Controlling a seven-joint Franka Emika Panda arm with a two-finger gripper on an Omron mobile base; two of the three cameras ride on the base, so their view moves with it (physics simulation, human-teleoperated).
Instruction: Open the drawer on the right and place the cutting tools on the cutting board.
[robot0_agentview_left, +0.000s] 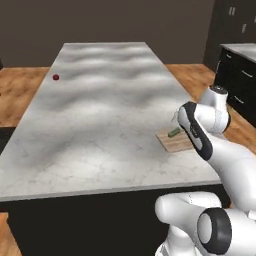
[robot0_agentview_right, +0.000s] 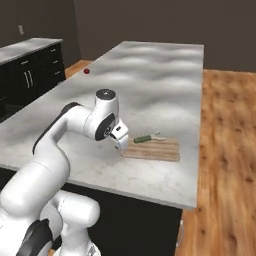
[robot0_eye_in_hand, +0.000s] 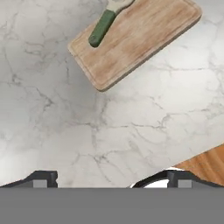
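The flat light-brown wooden cutting board (robot0_agentview_right: 152, 149) lies near the right edge of the grey marbled worktop (robot0_agentview_right: 145, 80); a slim green-handled tool (robot0_agentview_right: 144, 138) rests on the board's far edge (pale head overhanging); the dark fingers (robot0_agentview_right: 120, 145) hover apart, empty, just beside the board; a small red ball (robot0_agentview_left: 55, 77) sits near the left edge.

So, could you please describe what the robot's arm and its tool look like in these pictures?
The arm is made of rounded, glossy white segments with dark grey to black joints and a dark disc cap on one joint. The tool at its end is a small white block with short dark fingertips. No cables are visible.
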